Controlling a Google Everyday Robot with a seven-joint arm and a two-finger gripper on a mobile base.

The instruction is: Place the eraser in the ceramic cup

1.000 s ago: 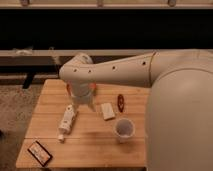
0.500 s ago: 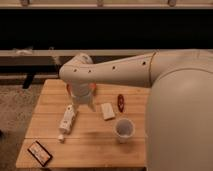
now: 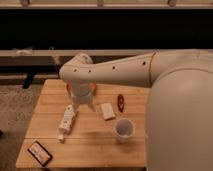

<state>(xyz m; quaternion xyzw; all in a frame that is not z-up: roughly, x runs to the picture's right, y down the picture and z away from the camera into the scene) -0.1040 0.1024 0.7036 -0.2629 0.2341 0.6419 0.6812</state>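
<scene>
One eraser (image 3: 39, 153) is what I am after. It lies flat on the wooden table (image 3: 95, 146), close to the near corner. It is well away from the gripper (image 3: 85, 104), lower and to the left of it in the camera view. Nothing is touching it.

The ceramic cup (image 3: 124, 130) stands upright, lower and to the right of the gripper. It is nearer to the gripper than the eraser is.

Nothing has changed in the last second. The eraser, the cup and the arm (image 3: 115, 72) sit just where they were. So I think the job has not really begun, because the eraser is not picked up yet.

The arm reaches in from the right, bends at a big round joint, and points the gripper down at the far part of the table. The gripper hangs above the table. A white bottle (image 3: 67, 120) lies just below it to the left. A pale block (image 3: 107, 111) lies just beside it to the right. The gripper is partly open.

Next I would need to bring it past the bottle toward the eraser.
</scene>
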